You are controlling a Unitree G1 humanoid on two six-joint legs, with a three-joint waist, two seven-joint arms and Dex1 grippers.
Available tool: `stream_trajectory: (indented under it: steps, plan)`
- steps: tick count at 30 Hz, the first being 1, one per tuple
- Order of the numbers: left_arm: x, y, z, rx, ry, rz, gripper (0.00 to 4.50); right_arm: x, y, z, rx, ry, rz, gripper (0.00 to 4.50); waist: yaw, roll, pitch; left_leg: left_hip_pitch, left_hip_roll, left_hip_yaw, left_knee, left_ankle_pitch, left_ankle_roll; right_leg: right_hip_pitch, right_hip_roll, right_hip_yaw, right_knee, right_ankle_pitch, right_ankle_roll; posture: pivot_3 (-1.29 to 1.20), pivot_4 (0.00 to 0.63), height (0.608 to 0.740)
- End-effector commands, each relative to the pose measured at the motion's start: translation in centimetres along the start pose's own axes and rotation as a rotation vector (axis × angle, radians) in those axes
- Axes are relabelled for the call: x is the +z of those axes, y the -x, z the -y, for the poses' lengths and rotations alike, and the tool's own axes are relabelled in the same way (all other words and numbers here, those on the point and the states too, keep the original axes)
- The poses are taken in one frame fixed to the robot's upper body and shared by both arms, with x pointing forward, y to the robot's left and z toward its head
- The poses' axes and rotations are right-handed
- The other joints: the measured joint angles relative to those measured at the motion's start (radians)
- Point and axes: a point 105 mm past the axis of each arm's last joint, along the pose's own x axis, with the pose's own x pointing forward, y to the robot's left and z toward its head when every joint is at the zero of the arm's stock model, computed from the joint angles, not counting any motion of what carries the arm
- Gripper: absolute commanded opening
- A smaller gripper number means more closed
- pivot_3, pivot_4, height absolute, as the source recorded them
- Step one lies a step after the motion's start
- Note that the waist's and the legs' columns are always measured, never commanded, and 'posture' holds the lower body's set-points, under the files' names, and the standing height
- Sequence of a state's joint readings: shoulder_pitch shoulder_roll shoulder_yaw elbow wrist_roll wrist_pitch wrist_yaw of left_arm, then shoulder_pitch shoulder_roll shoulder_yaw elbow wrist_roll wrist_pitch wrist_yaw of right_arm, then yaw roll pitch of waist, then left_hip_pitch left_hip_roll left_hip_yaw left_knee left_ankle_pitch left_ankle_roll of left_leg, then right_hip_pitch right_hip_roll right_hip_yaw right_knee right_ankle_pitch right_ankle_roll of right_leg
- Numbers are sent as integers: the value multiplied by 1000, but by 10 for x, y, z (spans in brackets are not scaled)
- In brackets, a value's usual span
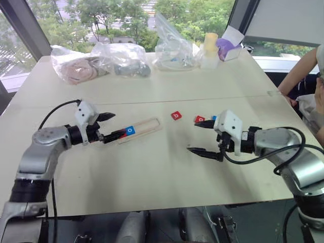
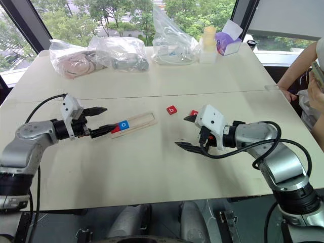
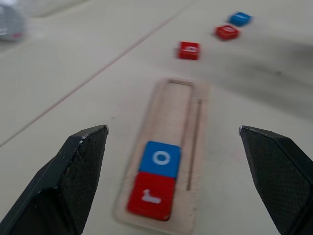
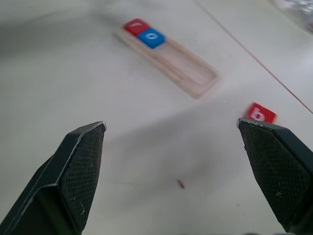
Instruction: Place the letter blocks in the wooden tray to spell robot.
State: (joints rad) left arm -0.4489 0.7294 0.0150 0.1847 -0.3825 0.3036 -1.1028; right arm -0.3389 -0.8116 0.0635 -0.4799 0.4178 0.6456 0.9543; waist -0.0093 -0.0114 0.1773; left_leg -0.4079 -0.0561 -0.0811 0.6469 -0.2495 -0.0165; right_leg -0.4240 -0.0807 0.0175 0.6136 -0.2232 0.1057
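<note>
Five small flat square letter blocks counted – three red, two blue. Two seated in the long pale-wood tray [image 1: 140, 127] at the end nearest the left gripper [image 1: 110, 126]: red "r" tile [image 3: 151, 195] at the very end, blue "o" tile [image 3: 161, 158] touching it; rest of the slot bare. Three loose on the cream table [image 1: 152, 172]: red "b" tile [image 1: 176, 115] between tray and right gripper [image 1: 200, 136], then a red tile [image 3: 227, 32] and a blue tile [image 3: 240, 18] just beside each other, farther along.

Two grippers, both spread wide, holding and touching nothing – left hovering at the tray's filled end, right hanging above bare table near the loose tiles.

Letters on the far red and blue tiles too blurred to read; both partly hidden behind the right gripper's upper finger in the head views. At the table's far edge, clear plastic bags [image 1: 121, 58] with contents hard to make out.
</note>
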Motion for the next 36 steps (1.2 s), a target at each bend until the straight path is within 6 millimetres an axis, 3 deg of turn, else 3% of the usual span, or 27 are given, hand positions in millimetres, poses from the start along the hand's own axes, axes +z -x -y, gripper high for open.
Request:
stream_trajectory:
  steps: [1,6,15,34,36]
  plan:
    - [-3,-5,-6,-94,-23,-48,4500,11,0,-6,40,57,12,4459,-1,-1,0,0,0,0,0,0,0,0,0,0,1,0,0,0,150,740]
    - [-18,-13,-15,-156,-47,-127,4500,9,0,-4,7,51,8,4459,-1,-1,1,0,0,0,0,0,0,-1,-1,1,0,2,3,0,150,740]
    - [-25,-22,-24,-183,-63,-168,4500,9,-1,-9,-23,34,16,4459,-1,-1,1,-1,0,0,0,0,0,-1,-1,1,1,2,4,0,150,740]
    - [-67,-15,-22,-153,-56,-302,4500,12,-5,-9,-31,44,17,4459,-2,-1,0,1,0,0,1,0,0,-1,0,1,5,2,4,0,150,740]
    - [-72,-14,-19,-161,-53,-311,3621,12,-5,-8,-32,48,15,4500,-4,-1,0,1,0,0,1,0,0,-1,0,1,5,2,4,0,150,740]
